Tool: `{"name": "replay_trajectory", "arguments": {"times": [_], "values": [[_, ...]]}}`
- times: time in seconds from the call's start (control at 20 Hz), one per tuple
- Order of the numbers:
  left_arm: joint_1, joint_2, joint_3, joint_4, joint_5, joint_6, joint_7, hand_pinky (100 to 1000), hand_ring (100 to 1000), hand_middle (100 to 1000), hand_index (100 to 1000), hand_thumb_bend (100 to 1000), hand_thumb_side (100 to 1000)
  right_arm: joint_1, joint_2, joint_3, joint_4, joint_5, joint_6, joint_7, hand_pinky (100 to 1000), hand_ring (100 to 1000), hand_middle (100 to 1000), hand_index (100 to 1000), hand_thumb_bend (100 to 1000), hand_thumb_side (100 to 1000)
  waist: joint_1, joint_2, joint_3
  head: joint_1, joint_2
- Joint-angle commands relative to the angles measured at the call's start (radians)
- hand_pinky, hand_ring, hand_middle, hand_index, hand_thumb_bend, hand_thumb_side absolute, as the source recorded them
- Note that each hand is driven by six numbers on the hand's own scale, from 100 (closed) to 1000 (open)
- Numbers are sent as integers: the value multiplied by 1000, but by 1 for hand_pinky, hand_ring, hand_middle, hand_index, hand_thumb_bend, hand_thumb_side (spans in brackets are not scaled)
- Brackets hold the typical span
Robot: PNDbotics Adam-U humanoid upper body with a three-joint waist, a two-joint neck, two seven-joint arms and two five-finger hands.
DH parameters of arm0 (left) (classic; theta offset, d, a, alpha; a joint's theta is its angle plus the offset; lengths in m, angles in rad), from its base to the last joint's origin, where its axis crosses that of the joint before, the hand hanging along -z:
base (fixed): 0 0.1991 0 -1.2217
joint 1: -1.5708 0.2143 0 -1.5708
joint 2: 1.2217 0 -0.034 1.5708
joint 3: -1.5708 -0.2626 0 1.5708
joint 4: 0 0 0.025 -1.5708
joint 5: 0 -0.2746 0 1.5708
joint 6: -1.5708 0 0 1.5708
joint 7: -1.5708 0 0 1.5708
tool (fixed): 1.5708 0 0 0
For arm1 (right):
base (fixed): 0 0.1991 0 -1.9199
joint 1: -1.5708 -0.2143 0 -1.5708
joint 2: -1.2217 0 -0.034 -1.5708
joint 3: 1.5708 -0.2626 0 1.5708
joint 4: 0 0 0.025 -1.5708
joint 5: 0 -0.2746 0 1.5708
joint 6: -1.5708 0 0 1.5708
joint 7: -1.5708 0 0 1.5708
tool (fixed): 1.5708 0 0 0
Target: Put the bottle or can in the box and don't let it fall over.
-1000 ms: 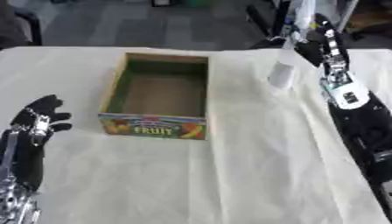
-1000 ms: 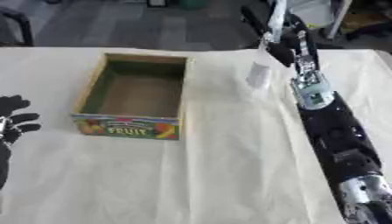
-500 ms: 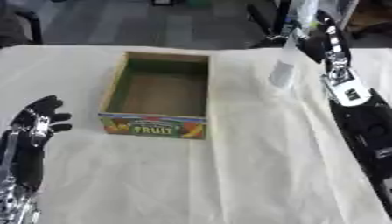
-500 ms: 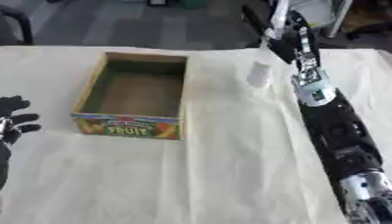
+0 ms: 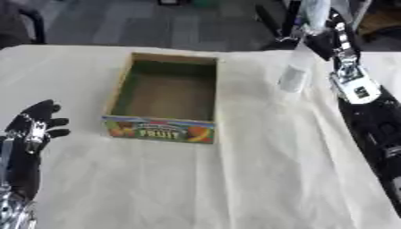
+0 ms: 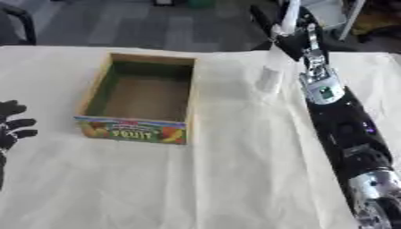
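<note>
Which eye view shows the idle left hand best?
The left eye view: the left hand shows palm and open fingers beside the box. The right eye view catches only its fingertips at the left edge.

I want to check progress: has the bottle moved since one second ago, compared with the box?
No. The bottle stands upright on the cloth at the same spot right of the box, level with its far end. The right hand is at it.

Looks like a lab or test room. Tabletop draped in a wrinkled cream cloth; grey floor beyond, with dark chair legs and metal stands at far edge.
</note>
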Motion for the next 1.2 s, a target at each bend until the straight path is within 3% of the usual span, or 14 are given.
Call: {"name": "replay_trajectory", "arguments": {"times": [0.05, 0.5, 1.2], "values": [[-11, 12, -2, -25, 4, -1, -4, 659, 670, 717, 792, 475, 689, -30, -39, -8, -4, -8, -2, -5, 918, 1000, 966, 1000, 212, 492, 2, -10, 4, -7, -15], [-16, 13, -5, -27, 3, 1, -6, 658, 669, 716, 792, 477, 689, -42, -50, -13, 5, -26, -10, -4, 918, 1000, 964, 1000, 209, 495, 1, 0, 13, -26, -33], [-18, 12, -6, -27, 3, 1, -7, 658, 667, 714, 792, 479, 688, -62, -49, -15, -1, -46, -12, 0, 917, 1000, 959, 1000, 204, 498, -3, 1, 21, -29, -36]]}}
